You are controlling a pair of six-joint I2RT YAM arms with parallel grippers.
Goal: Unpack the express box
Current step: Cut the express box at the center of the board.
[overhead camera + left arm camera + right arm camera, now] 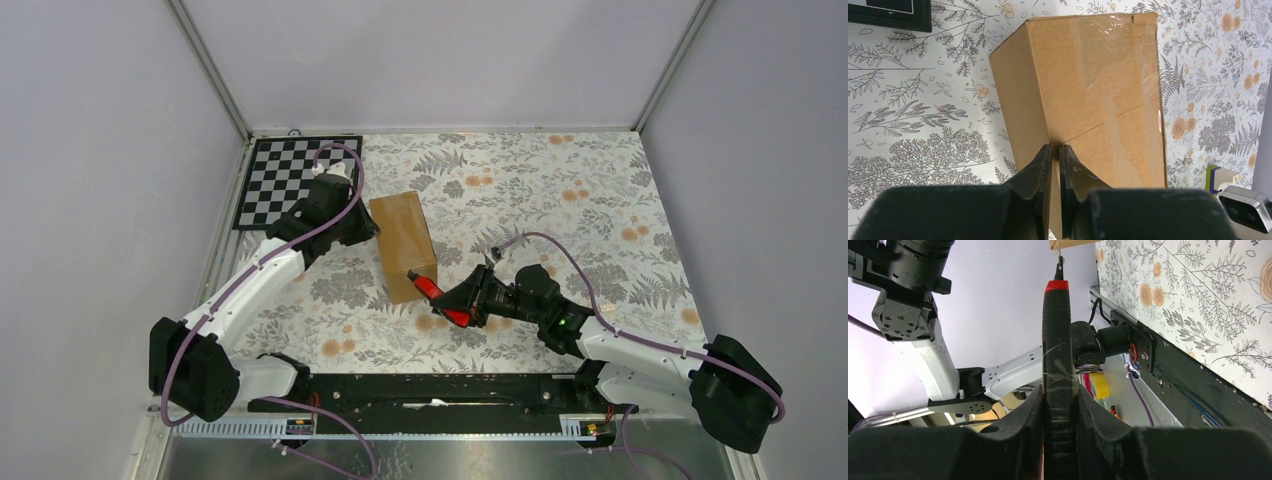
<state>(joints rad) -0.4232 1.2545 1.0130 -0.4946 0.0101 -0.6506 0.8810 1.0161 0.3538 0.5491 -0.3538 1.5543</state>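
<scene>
- My left pincer [1055,149] is closed, its fingers almost together with thin cardboard between them, and the tips are at a long edge of the express box [1098,90].
- The box lies straight ahead of that pincer on the floral table [913,125].
- My right pincer [1059,395] clamps the red-and-black cutter [1056,340], whose blade points ahead to the box's near end.

The express box [1098,90] is plain matt brown cardboard, with shiny clear tape [1118,30] glaring near the top of the left wrist view. The cutter [1057,365] has a matt black handle, rubber or plastic, can't tell, and a red plastic end. The table cover [600,200] is a matt floral print.
</scene>
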